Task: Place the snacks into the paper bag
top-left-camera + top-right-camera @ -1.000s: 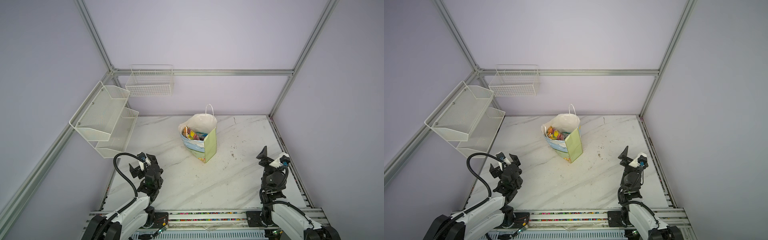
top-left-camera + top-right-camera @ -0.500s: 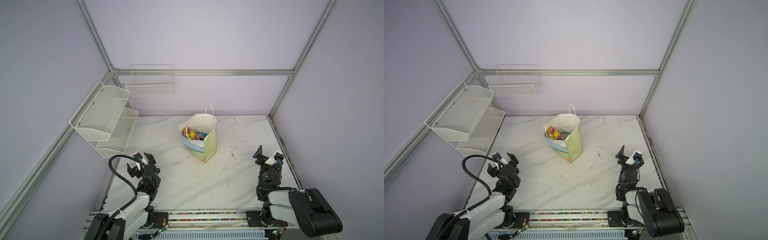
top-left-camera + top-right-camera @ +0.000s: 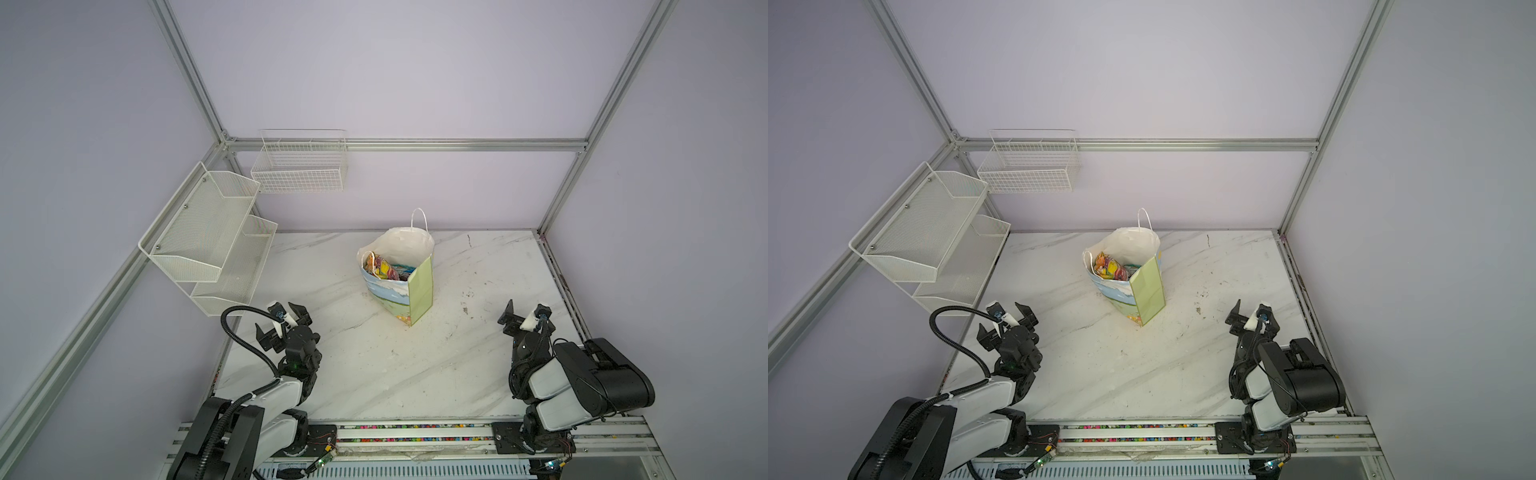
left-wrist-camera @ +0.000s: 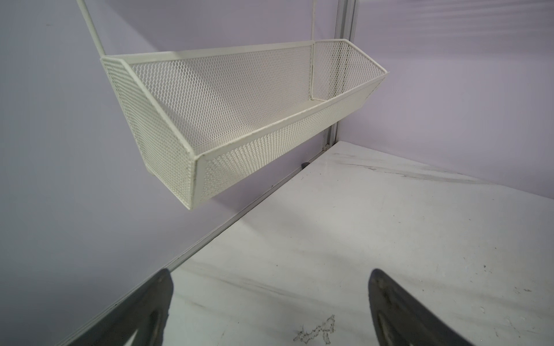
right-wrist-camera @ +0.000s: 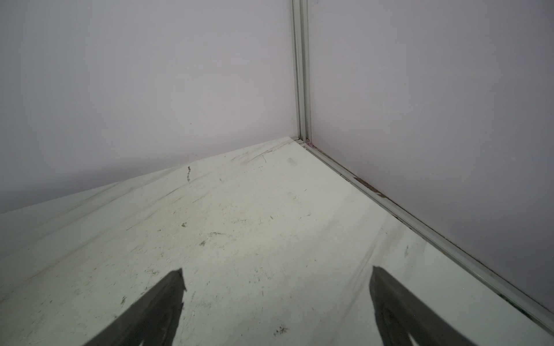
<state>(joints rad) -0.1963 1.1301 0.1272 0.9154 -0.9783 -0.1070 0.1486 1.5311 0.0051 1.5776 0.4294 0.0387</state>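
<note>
- The paper bag (image 3: 419, 291) stands upright near the middle of the table (image 3: 374, 365), mouth open
- The snacks (image 3: 384, 268) sit inside it, colourful packets showing just below the rim; I can't count them
- The left gripper (image 3: 281, 325) hangs released at the near left, jaws spread wide on nothing, facing the white mesh shelf (image 4: 239, 119)
- The right gripper (image 3: 525, 318) is released too, near right, well apart from the bag, holding nothing

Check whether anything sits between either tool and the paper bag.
Nothing visible does. Only bare table lies between the left tool, the right tool and the paper bag. Both tools are open and empty. The snacks sit inside the bag. The mesh shelf hangs on the wall, off either path.
</note>
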